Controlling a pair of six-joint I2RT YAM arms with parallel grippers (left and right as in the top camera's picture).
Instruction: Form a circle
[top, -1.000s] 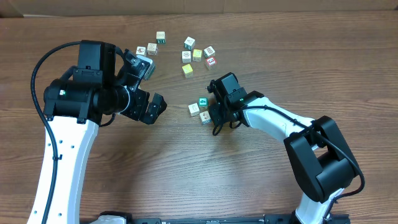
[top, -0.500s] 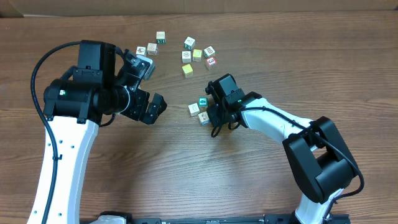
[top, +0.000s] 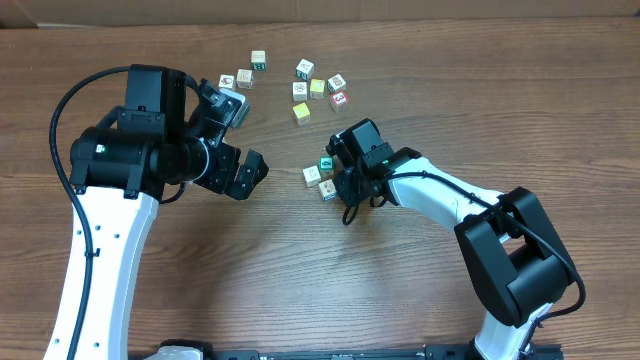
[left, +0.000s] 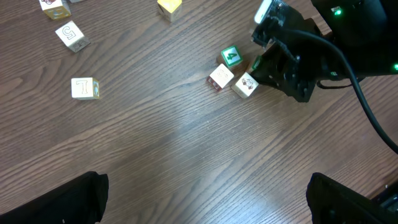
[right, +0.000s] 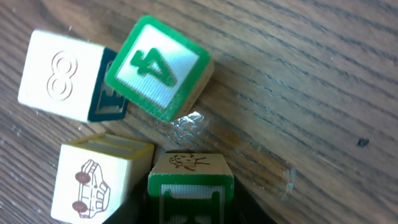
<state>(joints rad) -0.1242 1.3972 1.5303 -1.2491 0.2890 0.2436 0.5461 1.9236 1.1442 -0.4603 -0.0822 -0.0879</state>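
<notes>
The circle (top: 320, 175) is a tight cluster of small picture cubes at mid-table. In the right wrist view it shows a green "4" cube (right: 160, 68), a white "8" cube (right: 59, 74) and a car-picture cube (right: 93, 183). My right gripper (right: 189, 202) is shut on a fourth, green-faced cube (right: 189, 183), held against the car cube and just below the "4" cube. From overhead the right gripper (top: 341, 179) sits at the cluster's right side. My left gripper (top: 243, 140) hangs open to the left, with nothing between its fingers (left: 56, 199).
Loose white, yellow and red cubes (top: 318, 87) are scattered behind the cluster. Three more cubes (top: 243, 77) lie near the left gripper's far finger. The left wrist view shows the cluster (left: 231, 74) and several loose cubes (left: 84, 88).
My right gripper with its cube has edged slightly toward the cluster. The left arm has not moved.
</notes>
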